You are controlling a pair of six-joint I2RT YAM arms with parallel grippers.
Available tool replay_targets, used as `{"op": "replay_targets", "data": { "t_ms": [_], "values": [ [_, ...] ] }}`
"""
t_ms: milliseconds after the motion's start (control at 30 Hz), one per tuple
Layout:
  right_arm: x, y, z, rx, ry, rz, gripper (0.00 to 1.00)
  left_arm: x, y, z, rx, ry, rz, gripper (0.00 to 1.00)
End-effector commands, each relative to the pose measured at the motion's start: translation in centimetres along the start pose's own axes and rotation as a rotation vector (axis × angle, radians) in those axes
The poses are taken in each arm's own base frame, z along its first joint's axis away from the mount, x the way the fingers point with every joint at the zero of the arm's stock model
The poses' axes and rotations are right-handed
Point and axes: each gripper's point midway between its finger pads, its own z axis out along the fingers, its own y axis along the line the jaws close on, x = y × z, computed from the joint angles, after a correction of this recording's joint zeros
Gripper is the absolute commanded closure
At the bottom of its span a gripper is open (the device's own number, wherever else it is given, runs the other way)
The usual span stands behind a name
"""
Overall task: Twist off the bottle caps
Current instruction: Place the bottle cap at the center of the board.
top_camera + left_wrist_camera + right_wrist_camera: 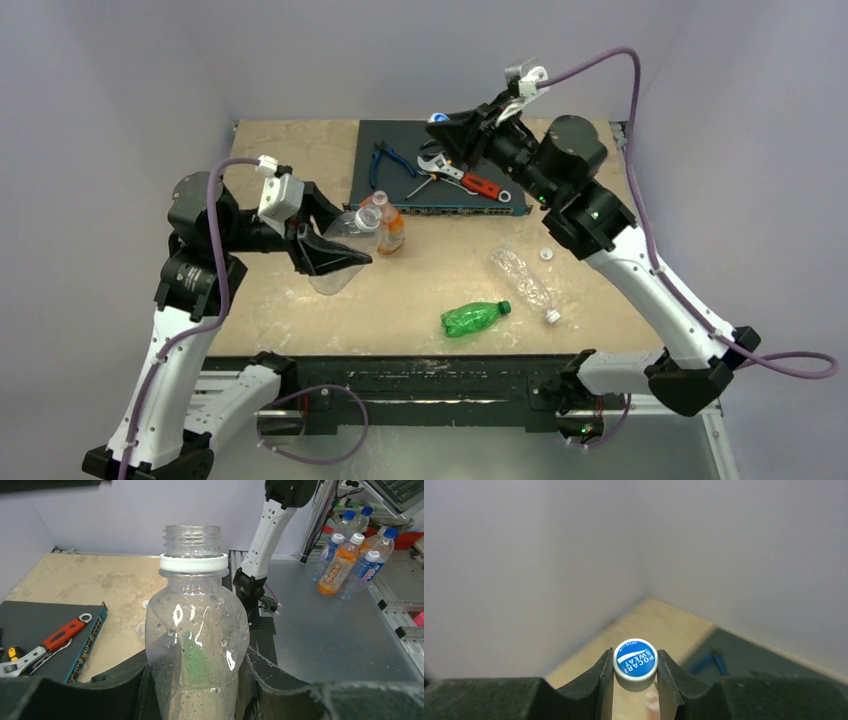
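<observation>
Both grip tight: the right gripper (636,680) pinches a blue-faced cap (635,660) above the far side of the table (300,160), its lettering readable only from that wrist; the left gripper (335,255) clamps a clear bottle (195,630), whose bare threaded neck shows in its wrist view.

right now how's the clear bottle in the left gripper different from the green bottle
The clear bottle is held neck-up in the left gripper; the green bottle lies on its side on the table. The clear bottle's neck is open; the green bottle has its green cap on. Both are plastic.
</observation>
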Motion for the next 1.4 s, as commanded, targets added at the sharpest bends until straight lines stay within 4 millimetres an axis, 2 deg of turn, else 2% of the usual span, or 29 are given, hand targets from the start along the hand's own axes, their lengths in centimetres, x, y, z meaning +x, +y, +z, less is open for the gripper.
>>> {"op": "replay_targets", "data": {
  "t_ms": [0,100,167,233,300,400,567,700,867,1100,1233,1367],
  "values": [
    [13.0,-15.7,-4.9,0.637,0.281,0.074,1.00,-0.9,0.2,-0.3,-0.046,-0.012,0.099,1.00],
    [18.9,-21.6,-10.0,0.860,0.375,0.169,1.00,-1.2,0.6,-0.4,-0.082,-0.017,0.125,1.00],
    [22.1,-24.4,-13.3,0.993,0.418,0.218,1.00,-1.4,0.6,-0.5,-0.091,-0.019,0.138,1.00],
    [25.0,-26.3,-16.2,1.102,0.451,0.288,1.00,-1.5,0.6,-0.5,-0.095,-0.019,0.144,1.00],
    [27.7,-27.4,-18.3,1.178,0.481,0.346,1.00,-1.5,0.7,-0.5,-0.097,-0.017,0.144,1.00],
    [31.5,-28.5,-20.5,1.257,0.545,0.378,1.00,-1.4,0.9,-0.5,-0.099,-0.015,0.147,1.00],
    [36.0,-29.2,-22.4,1.333,0.634,0.417,1.00,-1.3,0.8,-0.6,-0.103,-0.013,0.151,1.00],
    [37.4,-29.9,-23.5,1.390,0.646,0.423,0.99,-1.4,0.7,-0.6,-0.105,-0.012,0.158,1.00],
    [38.3,-30.8,-24.5,1.442,0.644,0.429,0.84,-1.5,0.7,-0.6,-0.102,-0.014,0.161,1.00],
    [39.2,-31.5,-23.9,1.435,0.653,0.448,0.65,-2.0,0.7,-0.6,-0.109,-0.027,0.173,1.00],
    [39.0,-31.2,-23.6,1.416,0.646,0.459,0.57,-2.1,0.7,-0.6,-0.106,-0.030,0.175,1.00],
    [36.9,-31.0,-22.5,1.384,0.595,0.462,0.46,-2.2,0.7,-0.5,-0.099,-0.032,0.175,1.00]
  ]
}}
